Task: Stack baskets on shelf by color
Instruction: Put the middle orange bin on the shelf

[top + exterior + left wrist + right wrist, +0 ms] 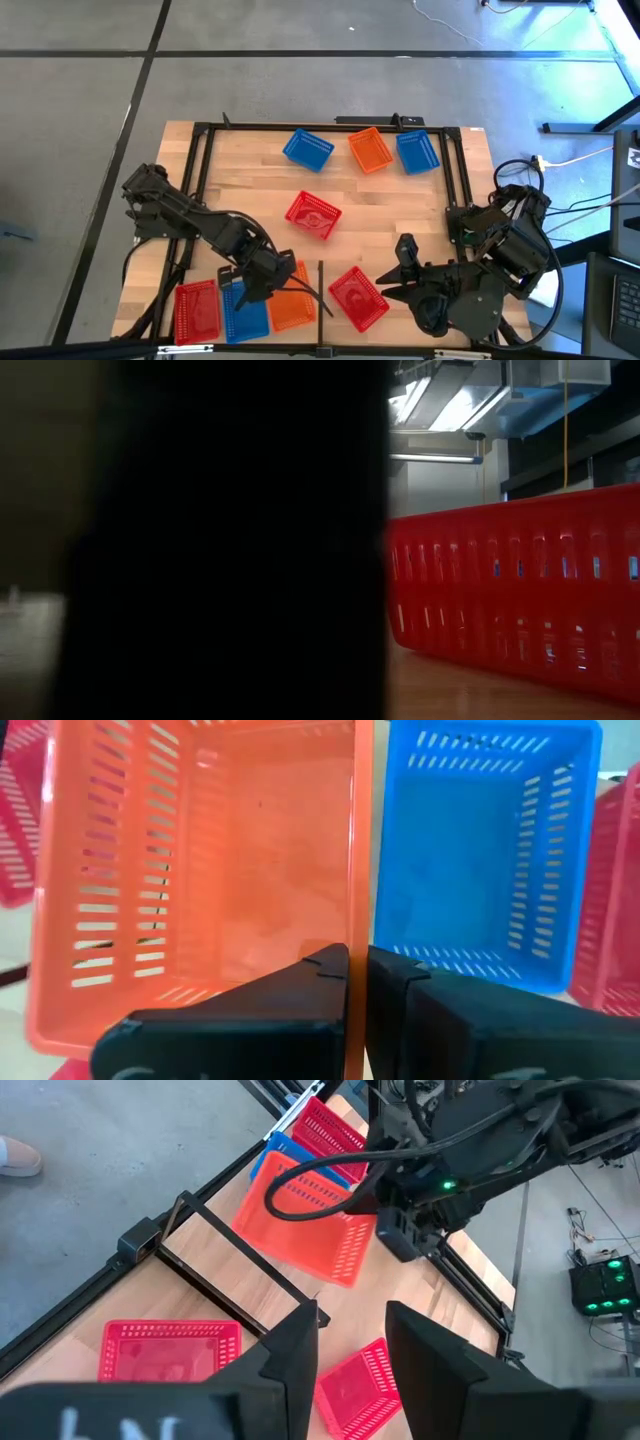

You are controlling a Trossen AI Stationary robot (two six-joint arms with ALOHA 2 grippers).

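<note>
My left gripper (pixel 258 290) is shut on an orange basket (pixel 200 870) at the near left of the table. That basket sits beside a blue basket (pixel 480 850) and a red basket (pixel 197 310), left of the thin black divider bar (pixel 320 290) of the shelf. My right gripper (pixel 388 292) is open and touches nothing. It hovers beside a red basket (pixel 358 297) near the front edge. Another red basket (pixel 313 215) lies mid-table. One orange basket (pixel 370 149) sits between two blue ones (pixel 307 149) (pixel 417 152) at the far edge. My left gripper pinches the orange basket's long side wall (pixel 352 935), the one next to the blue basket, with one finger inside and one outside. The fingers come steeply from above. In the right wrist view the basket (pixel 320 1230) hangs tilted; whether its lower edge touches the wood, I cannot tell.
A black frame (pixel 200 180) runs along the tabletop's edges. In the low view a dark shape fills the left half and a red basket wall (pixel 520 600) the right. Cables and equipment stand off the table's right side (pixel 580 210).
</note>
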